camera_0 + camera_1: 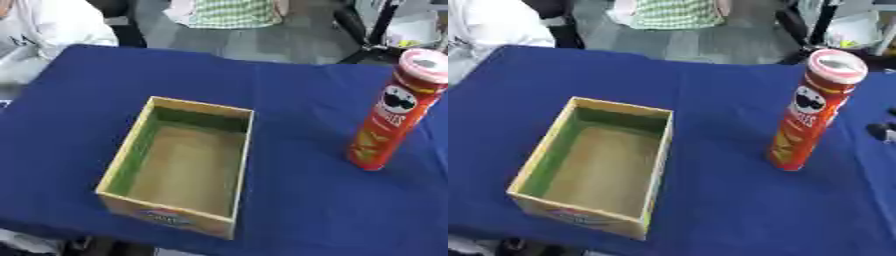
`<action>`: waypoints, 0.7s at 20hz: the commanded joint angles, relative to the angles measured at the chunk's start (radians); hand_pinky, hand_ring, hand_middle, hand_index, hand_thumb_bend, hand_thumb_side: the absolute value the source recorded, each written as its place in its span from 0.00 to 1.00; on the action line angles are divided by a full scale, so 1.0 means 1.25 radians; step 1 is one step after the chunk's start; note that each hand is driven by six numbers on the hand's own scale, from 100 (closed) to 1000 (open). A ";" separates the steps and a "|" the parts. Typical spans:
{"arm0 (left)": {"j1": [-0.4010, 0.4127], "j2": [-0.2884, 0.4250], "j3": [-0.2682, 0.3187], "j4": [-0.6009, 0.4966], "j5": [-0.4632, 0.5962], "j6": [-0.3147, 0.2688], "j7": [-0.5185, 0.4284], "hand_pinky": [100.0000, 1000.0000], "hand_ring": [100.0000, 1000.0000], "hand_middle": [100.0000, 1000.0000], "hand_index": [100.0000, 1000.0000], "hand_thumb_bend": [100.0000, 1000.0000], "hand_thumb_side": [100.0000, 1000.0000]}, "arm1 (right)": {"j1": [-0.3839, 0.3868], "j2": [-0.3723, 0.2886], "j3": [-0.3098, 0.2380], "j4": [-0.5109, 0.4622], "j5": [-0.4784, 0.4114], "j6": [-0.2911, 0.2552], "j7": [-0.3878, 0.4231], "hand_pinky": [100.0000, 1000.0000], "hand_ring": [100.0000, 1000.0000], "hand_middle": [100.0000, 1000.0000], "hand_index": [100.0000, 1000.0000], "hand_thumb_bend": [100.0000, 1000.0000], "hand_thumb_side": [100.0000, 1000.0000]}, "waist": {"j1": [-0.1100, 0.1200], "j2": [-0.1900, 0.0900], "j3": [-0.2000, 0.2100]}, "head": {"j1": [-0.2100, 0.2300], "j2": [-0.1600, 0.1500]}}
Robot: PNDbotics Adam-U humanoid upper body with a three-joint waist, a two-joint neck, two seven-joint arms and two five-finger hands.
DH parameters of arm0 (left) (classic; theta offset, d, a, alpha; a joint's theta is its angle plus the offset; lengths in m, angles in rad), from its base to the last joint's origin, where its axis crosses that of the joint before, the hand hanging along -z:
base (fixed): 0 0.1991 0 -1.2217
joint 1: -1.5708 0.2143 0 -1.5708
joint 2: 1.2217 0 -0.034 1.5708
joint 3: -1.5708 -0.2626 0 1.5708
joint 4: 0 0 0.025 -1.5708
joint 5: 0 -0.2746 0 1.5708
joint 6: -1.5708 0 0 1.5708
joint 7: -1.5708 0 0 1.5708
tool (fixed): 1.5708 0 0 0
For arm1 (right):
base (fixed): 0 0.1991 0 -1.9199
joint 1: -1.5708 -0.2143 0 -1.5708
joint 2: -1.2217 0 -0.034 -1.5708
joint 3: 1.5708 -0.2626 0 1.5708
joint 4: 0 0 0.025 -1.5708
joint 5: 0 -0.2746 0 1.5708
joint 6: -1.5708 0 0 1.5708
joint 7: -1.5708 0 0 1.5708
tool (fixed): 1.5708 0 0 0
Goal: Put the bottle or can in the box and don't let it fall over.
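On the bench (297,215), blue cloth covers the whole top, a few soft creases, nothing else on it but two things. Box (179,167) sits left of centre: open top, tan cardboard, green tint on the inner left and far walls, a printed oval label on the near outer wall. It is turned a bit askew to the bench edge and holds nothing.

Can (812,110) stands upright to the right of the box, well apart from it, on the cloth. Tall red tube, pale lid on top, moustache-face logo on the upper part, yellow print near the base. Not tilted beyond what the camera angle gives.

Right hand (881,131): only a small dark bit shows at the right edge in the right eye view, just right of the can at about mid-height, not touching it. Cannot tell whether its fingers are apart or together. It does not appear in the left eye view. Left hand shows in neither view.

Room behind the far bench edge: grey floor, dark chair or stand legs at upper right, something yellow by them. A white sleeve (52,25) shows at the upper left corner, and green-and-white checked fabric (232,12) at top centre; neither touches the box or the can.
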 commanded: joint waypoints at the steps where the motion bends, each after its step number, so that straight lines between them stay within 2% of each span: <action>1: -0.002 0.015 0.009 -0.011 -0.003 0.000 0.002 0.91 0.75 0.80 0.80 0.00 0.66 | -0.009 -0.021 -0.005 -0.008 -0.003 0.000 0.003 0.91 0.94 1.00 1.00 0.54 0.00 | -0.001 -0.011 0.001 | -0.024 -0.006; 5: -0.002 0.014 0.008 -0.011 -0.002 -0.001 0.002 0.92 0.75 0.81 0.80 0.00 0.67 | -0.011 -0.021 -0.004 -0.009 -0.002 -0.001 0.006 0.91 0.94 1.00 1.00 0.54 0.00 | -0.001 -0.011 0.002 | -0.048 -0.010; 14: -0.003 0.012 0.005 -0.014 0.012 -0.019 0.007 0.92 0.75 0.81 0.81 0.00 0.69 | -0.021 -0.020 0.016 -0.012 0.006 0.003 0.026 0.91 0.94 1.00 1.00 0.55 0.00 | 0.000 -0.010 0.003 | -0.069 -0.013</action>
